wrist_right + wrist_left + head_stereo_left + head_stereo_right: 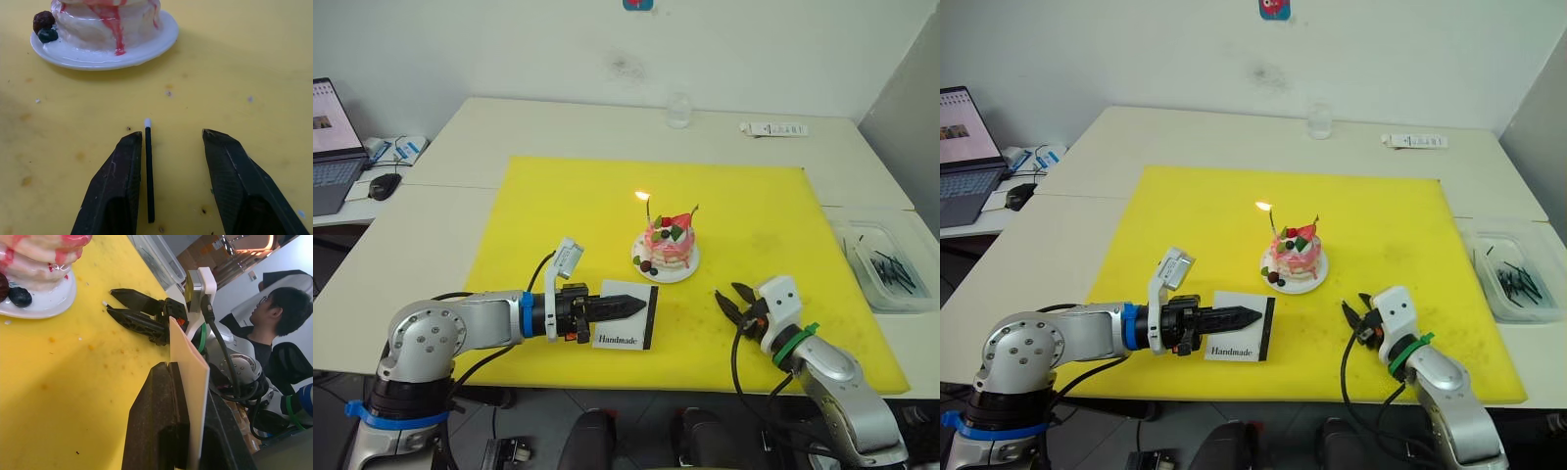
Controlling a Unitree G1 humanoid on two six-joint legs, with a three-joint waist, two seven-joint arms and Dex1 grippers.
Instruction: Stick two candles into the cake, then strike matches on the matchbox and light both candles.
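The pink cake (pixel 667 242) sits on its white plate (pixel 685 267) mid-mat with two thin candles stuck in it. One candle (pixel 649 211) carries a flame; the other candle (pixel 693 213) shows none. My left gripper (pixel 641 308) is shut on the white "Handmade" matchbox (pixel 619 336), front-left of the cake; in the left wrist view the matchbox (pixel 190 391) is edge-on between the fingers. My right gripper (pixel 171 133) is open, low over the mat front-right of the cake. A dark match (pixel 149 176) with a white tip lies between its fingers, close against one.
A yellow mat (pixel 558 215) covers the table. A clear bin (pixel 886 266) of dark matches stands at the right edge. A glass (pixel 678 110) and a white bar (pixel 773 128) lie at the back; a laptop (pixel 333 147) and mouse (pixel 384 184) lie far left. A person (pixel 274 318) sits beyond.
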